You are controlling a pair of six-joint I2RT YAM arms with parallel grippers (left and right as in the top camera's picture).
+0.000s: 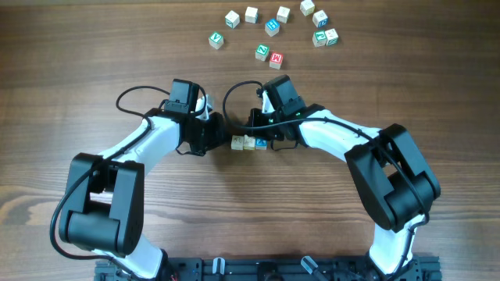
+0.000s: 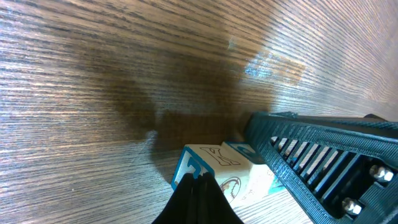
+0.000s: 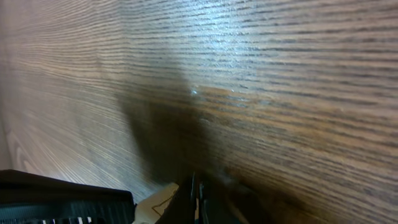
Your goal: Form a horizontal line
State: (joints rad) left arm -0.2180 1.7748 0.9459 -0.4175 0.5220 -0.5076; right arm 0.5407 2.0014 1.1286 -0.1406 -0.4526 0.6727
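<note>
L claw [image 2: 200,183] was pinched shut, nothing held, its tip right at one end of the 3-cube row [image 1: 248,143]. R claw [image 3: 196,190], also shut and empty, sat behind the middle of the row. Prob. shut so the tips work as pushers, squaring the row. Spare cubes [image 1: 273,27] lay well beyond both claws.

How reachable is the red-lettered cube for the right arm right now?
Likely yes: only bare table lies between the right claw and the red-lettered cube, though the shut claw must open first.
</note>
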